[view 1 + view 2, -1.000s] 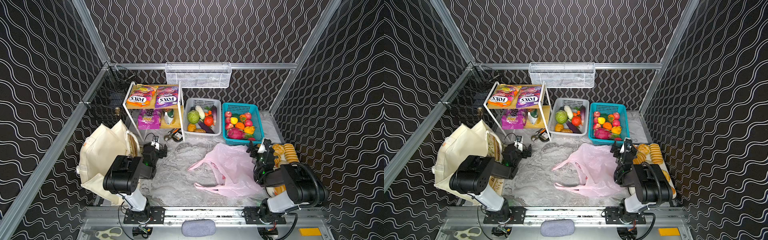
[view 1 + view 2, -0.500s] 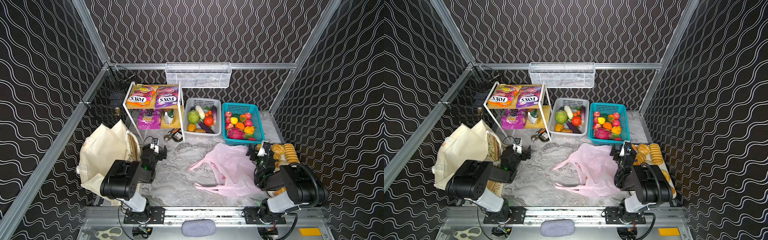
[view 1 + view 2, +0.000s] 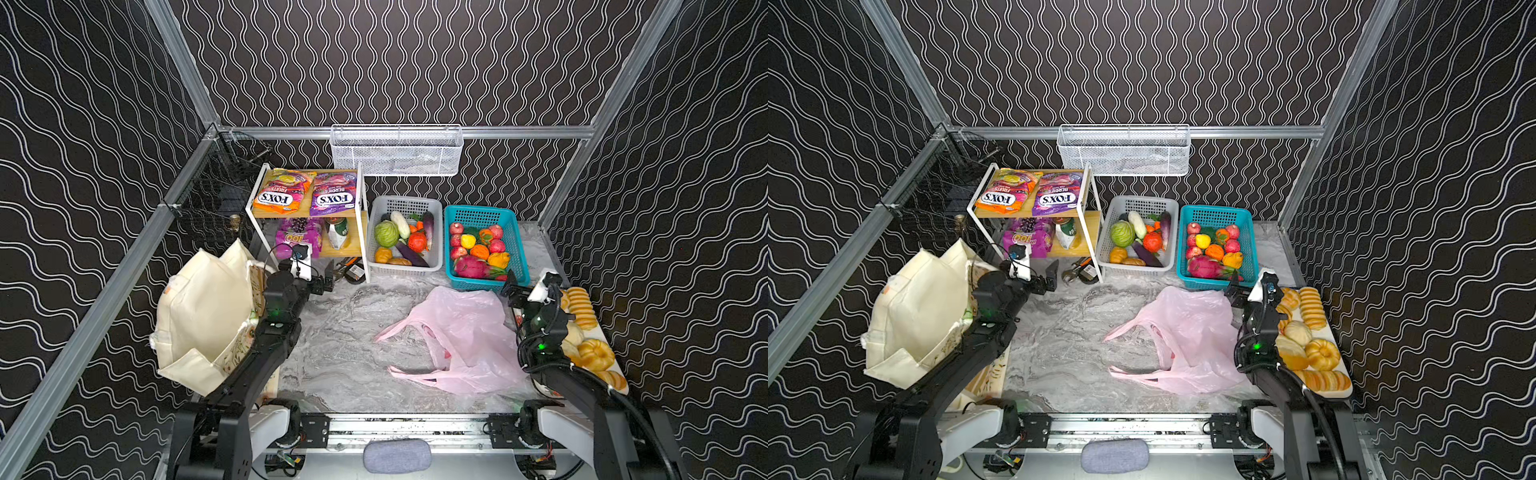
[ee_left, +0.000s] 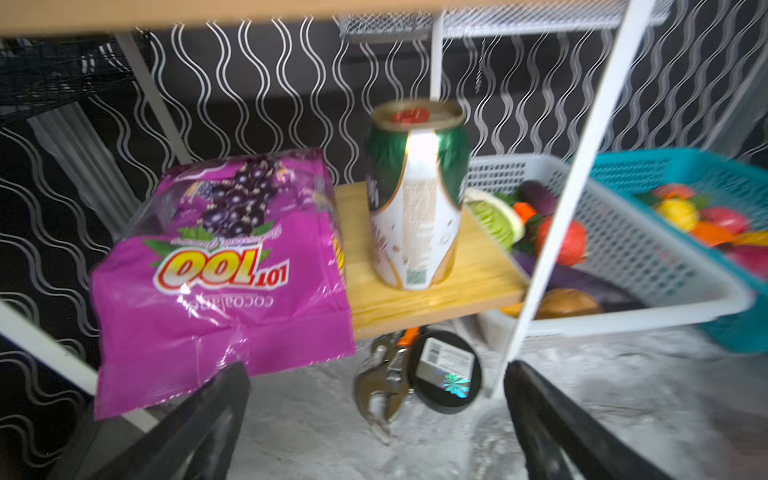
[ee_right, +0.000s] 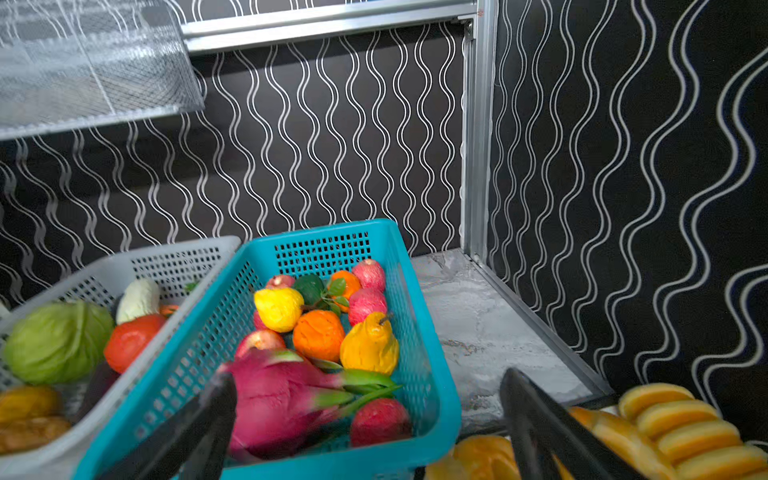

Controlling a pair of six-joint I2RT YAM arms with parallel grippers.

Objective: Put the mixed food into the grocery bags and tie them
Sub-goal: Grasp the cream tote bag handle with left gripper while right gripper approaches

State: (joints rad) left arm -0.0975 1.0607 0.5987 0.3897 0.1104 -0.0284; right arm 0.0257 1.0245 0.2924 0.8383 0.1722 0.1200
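1. Pink bag [image 3: 461,332]: lower right of centre in both top views. It lies flat and crumpled on the table [image 3: 345,332], with its handles at the left end.
2. Tote [image 3: 203,316]: left of the frame, slumped, touching my left arm.
3. My left gripper [image 3: 328,277]: left of centre, high over the table, just in front of the rack [image 3: 362,232]. The jaws are spread wide with nothing between them. My wrist view looks into the lower shelf.
4. My right gripper [image 3: 512,284]: right of centre, at the near end of the blue basket [image 3: 521,266], just beyond the pink bag. The jaws are spread wide and empty.
5. Lower shelf: the LOT 100 packet [image 4: 216,266] lies flat, its near edge hanging over the shelf. The can [image 4: 415,199] stands upright just beside it.
6. Blue basket: the dragon fruit [image 5: 278,395] lies at the near end. Behind it are an orange fruit [image 5: 318,334] and a yellow fruit [image 5: 278,307], both touching their neighbours.
7. Upper shelf: the purple FOX'S packet [image 3: 334,193] lies flat beside the orange packet [image 3: 282,191].
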